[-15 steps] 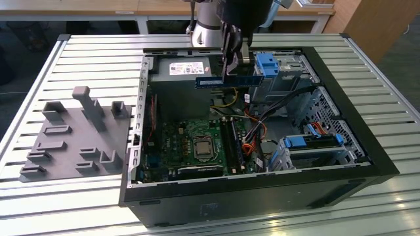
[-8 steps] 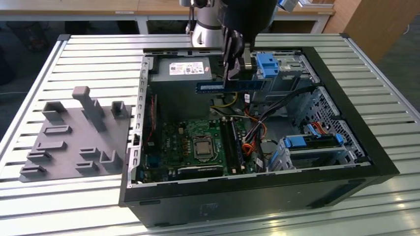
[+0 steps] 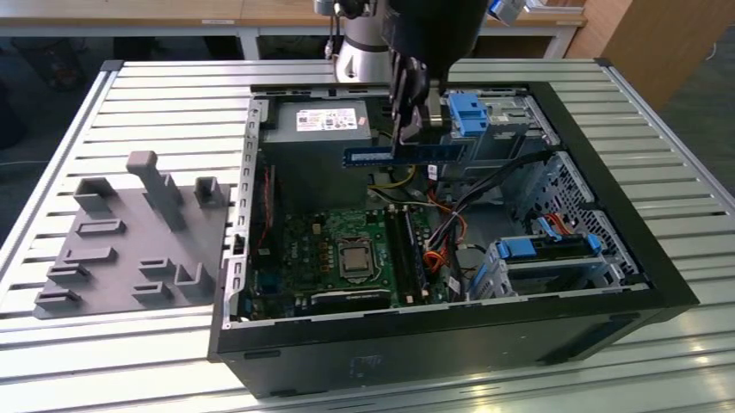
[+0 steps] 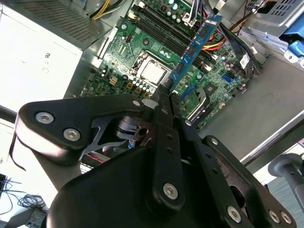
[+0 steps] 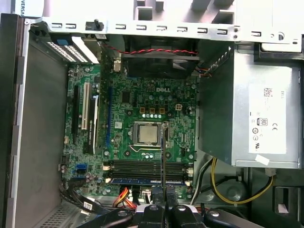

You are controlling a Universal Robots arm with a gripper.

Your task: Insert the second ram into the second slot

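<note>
My gripper [image 3: 411,138] hangs over the open computer case [image 3: 597,284] and is shut on the second ram [image 3: 404,154], a thin blue stick held level above the case. In the second wrist view the second ram [image 4: 194,47] juts out from the fingertips [image 4: 166,97] over the green motherboard [image 4: 142,52]. In the first wrist view it shows edge-on [image 5: 163,152], high over the row of memory slots [image 5: 142,167]. One slot in that row holds a blue stick [image 5: 142,180]. The black slots beside it are bare; which one is the second slot I cannot tell.
A grey power supply [image 3: 316,125] sits at the case's far end. Light-blue drive-bay clips [image 3: 469,112] and cables [image 3: 448,224] crowd the exterior view's right. The processor socket [image 3: 344,254] lies beside the slots. A grey fixture board [image 3: 126,249] rests on the slatted table [image 3: 150,95].
</note>
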